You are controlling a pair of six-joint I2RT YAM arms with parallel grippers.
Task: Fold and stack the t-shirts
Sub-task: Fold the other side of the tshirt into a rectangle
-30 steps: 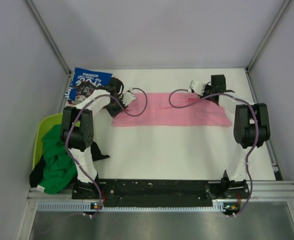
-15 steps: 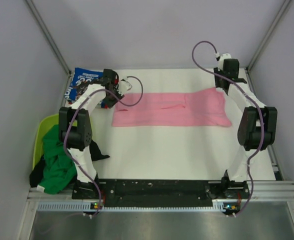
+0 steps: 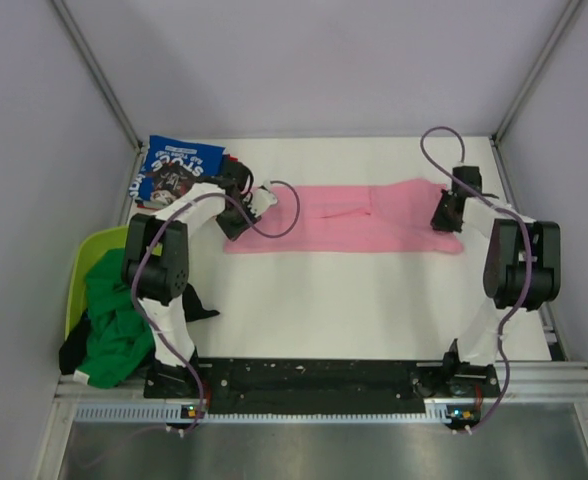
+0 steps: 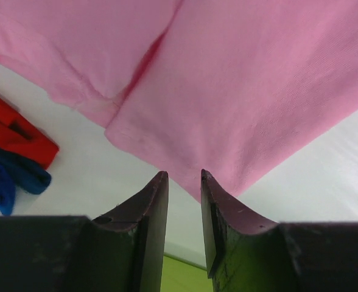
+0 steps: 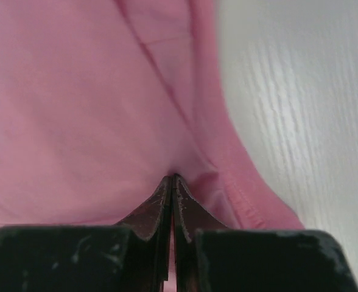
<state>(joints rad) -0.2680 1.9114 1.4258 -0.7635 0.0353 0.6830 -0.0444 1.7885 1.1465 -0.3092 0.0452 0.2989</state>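
Lifting now could skew the plain pink cloth t-shirt (image 3: 354,215): left fingers (image 4: 150,207) parted at its corner, right fingers (image 5: 156,210) closed against it.

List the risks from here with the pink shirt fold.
1. The left gripper stands open at just the corner of the plain pink cloth t-shirt; closing there may catch a sliver that slips.
2. The right gripper is shut against the cloth, none visibly between its fingers; pulling may drag and wrinkle it.
3. The red cloth lies near that corner and might snag.
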